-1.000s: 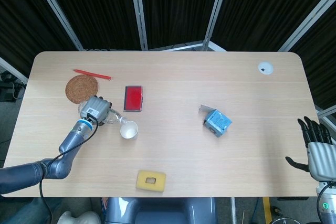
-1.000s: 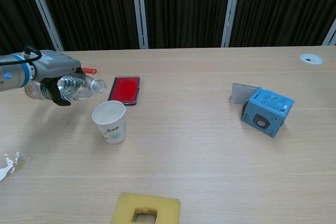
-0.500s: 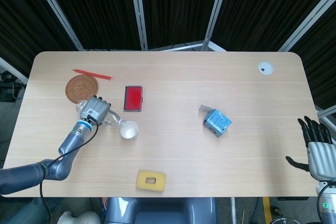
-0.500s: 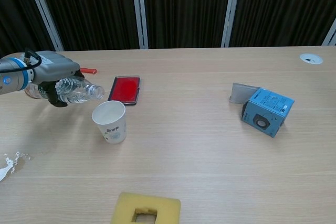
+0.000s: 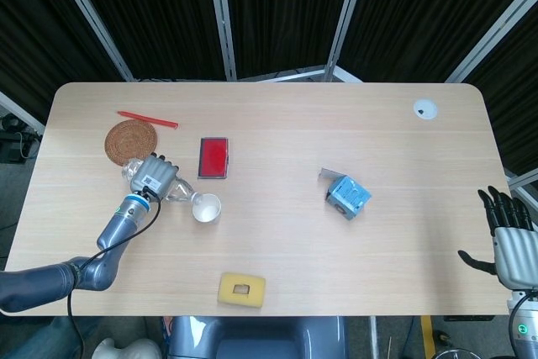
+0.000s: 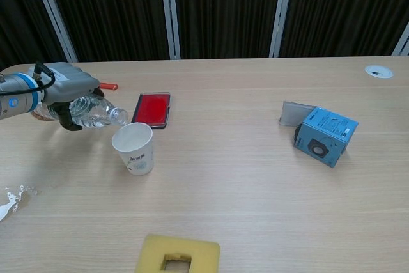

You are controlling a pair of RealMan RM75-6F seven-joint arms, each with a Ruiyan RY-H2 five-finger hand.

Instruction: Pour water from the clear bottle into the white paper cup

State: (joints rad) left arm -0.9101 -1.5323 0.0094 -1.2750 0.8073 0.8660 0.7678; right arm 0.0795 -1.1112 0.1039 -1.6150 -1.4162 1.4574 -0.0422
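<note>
My left hand [image 6: 64, 91] [image 5: 154, 176] grips the clear bottle [image 6: 92, 113] [image 5: 175, 192] around its body. The bottle lies tilted, neck down toward the right, its mouth just above the left rim of the white paper cup [image 6: 133, 148] [image 5: 205, 208]. The cup stands upright on the table, left of centre. My right hand [image 5: 508, 241] hangs off the table's right edge, fingers spread, holding nothing; only the head view shows it.
A red flat case [image 6: 152, 109] lies just behind the cup. A woven coaster [image 5: 130, 140] and a red pen [image 5: 147, 118] sit far left. A blue box [image 6: 326, 135] is right of centre, a yellow sponge [image 6: 178, 255] near the front edge. Spilled water [image 6: 11, 201] marks the left front.
The left hand has tipped the bottle further down and brought its mouth lower, closer to the cup's rim. The right hand has not moved.
</note>
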